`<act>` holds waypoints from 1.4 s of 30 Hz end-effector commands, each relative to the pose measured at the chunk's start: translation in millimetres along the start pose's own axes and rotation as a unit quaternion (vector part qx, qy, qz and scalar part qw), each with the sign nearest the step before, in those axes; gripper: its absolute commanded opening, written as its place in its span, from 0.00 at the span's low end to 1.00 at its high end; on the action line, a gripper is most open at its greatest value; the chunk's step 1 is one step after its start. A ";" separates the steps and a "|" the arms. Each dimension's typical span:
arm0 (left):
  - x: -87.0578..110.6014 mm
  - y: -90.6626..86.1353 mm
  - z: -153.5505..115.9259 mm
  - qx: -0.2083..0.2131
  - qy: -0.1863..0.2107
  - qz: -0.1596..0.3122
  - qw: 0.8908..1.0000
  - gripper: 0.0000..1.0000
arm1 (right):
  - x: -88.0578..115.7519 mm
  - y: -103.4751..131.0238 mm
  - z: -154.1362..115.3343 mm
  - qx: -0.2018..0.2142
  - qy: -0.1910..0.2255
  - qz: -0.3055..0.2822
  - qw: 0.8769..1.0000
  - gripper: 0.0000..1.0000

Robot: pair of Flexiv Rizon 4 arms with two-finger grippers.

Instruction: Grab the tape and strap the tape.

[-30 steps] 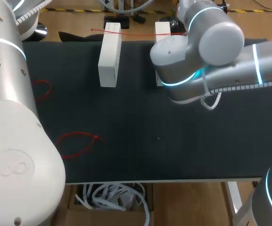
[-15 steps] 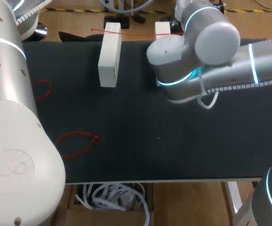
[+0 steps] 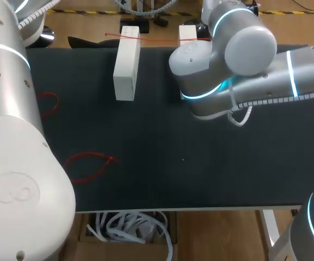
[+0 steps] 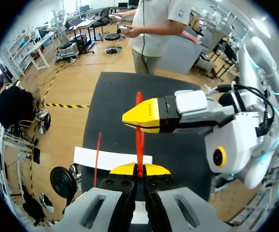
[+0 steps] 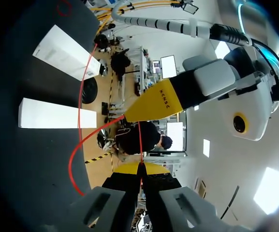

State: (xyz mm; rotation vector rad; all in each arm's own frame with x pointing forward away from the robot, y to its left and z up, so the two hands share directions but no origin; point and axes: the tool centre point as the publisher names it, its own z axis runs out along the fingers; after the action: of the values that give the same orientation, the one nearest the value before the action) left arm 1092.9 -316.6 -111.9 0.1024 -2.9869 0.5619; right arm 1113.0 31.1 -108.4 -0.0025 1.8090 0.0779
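Left tool (image 4: pixel 139 169) and right tool (image 5: pixel 140 167) are each clamped on the same red tape (image 4: pixel 139 150), and another runs across two white blocks (image 3: pixel 126 65) at the counter's (image 3: pixel 162 163) far edge

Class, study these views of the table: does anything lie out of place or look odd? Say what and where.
A red tape loop lies loose at the mat's front left, and another loop behind it, both away from the white blocks.
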 end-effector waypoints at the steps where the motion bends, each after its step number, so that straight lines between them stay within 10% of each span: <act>1: -1.0 -1.1 -1.2 -0.003 0.001 -0.001 1.000 0.00 | -1.4 2.1 -0.6 0.000 0.005 -0.003 1.000 0.00; 42: -1.0 -1.1 -1.2 -0.003 0.001 -0.001 1.000 0.00 | 6.8 20.2 -4.5 -0.021 0.015 -0.013 1.000 0.00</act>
State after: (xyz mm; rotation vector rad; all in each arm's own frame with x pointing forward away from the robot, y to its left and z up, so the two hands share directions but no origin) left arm 1093.0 -316.4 -111.9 0.1026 -2.9868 0.5614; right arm 1106.7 50.5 -115.2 -0.0546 1.8271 0.1011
